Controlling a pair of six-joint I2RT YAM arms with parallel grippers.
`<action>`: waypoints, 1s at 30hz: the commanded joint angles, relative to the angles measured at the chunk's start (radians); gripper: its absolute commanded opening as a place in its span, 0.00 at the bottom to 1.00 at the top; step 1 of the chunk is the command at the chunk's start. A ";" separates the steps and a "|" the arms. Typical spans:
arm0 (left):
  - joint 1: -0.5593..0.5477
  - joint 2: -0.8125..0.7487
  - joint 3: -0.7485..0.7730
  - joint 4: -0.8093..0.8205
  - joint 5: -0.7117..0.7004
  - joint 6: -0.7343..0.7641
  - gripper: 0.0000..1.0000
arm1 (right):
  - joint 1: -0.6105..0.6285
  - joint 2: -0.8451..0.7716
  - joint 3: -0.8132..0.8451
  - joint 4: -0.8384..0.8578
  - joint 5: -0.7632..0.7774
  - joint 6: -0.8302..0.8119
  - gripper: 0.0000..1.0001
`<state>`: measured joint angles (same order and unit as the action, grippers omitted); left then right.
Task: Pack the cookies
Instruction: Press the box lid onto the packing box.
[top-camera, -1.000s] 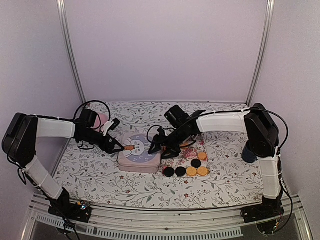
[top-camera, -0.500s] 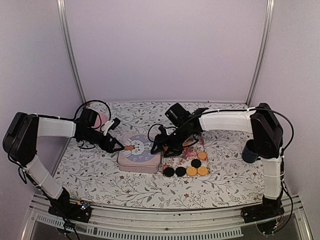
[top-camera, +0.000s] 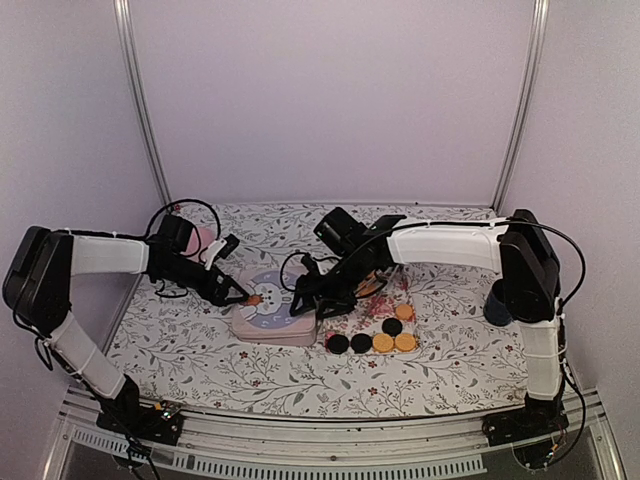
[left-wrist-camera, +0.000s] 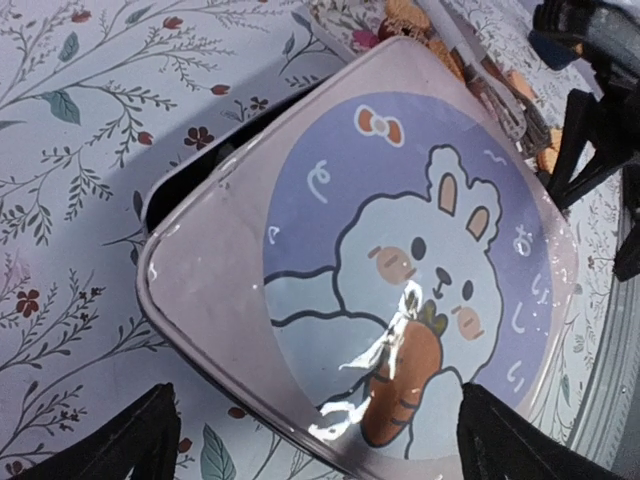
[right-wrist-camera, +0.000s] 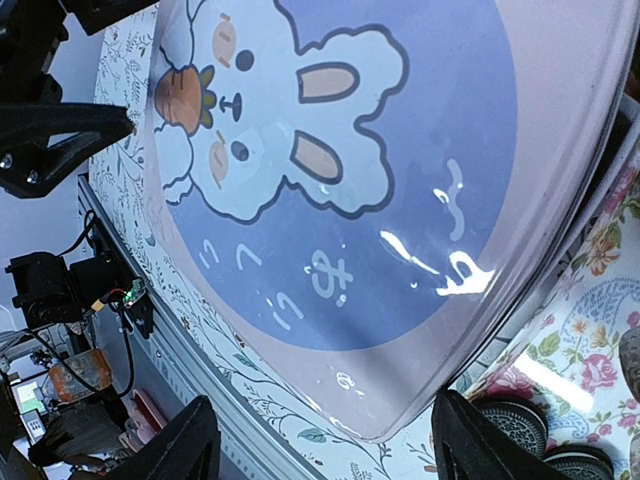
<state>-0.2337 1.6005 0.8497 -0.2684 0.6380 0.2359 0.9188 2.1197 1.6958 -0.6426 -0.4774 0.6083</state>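
The cookies (top-camera: 383, 342) lie on a floral cloth right of the tin: a few black and a few golden-orange ones. A rounded tin (top-camera: 268, 318) carries a pink-grey lid (left-wrist-camera: 400, 250) with a rabbit and carrot picture. In the left wrist view the lid sits askew, with a dark gap at its upper-left edge. My left gripper (top-camera: 245, 297) is open at the tin's left side, its jaws (left-wrist-camera: 320, 450) straddling the lid's edge. My right gripper (top-camera: 306, 300) is open at the tin's right side, its jaws (right-wrist-camera: 320, 450) straddling a lid corner (right-wrist-camera: 400, 425). Black cookies (right-wrist-camera: 505, 415) show beside it.
A dark blue cup (top-camera: 497, 303) stands at the right by the right arm. A pink object (top-camera: 205, 240) lies behind the left arm. The flowered tablecloth (top-camera: 200, 350) covers the table, and a metal rail (top-camera: 320, 440) runs along the near edge.
My right gripper has stayed at the tin's right side. The lid and tin have shifted slightly left. The left gripper has barely moved.
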 joint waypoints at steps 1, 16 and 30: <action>0.012 -0.079 -0.031 -0.040 0.039 0.032 0.99 | 0.006 0.034 0.043 0.000 0.010 -0.009 0.74; -0.012 -0.234 -0.143 -0.144 -0.095 0.294 0.99 | -0.007 0.041 0.053 -0.026 0.056 -0.010 0.74; -0.224 -0.314 -0.292 0.066 -0.426 0.275 0.99 | -0.011 0.018 0.048 -0.024 0.067 0.006 0.73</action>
<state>-0.4297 1.2942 0.5755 -0.3031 0.3393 0.5308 0.9150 2.1407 1.7287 -0.6693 -0.4408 0.6102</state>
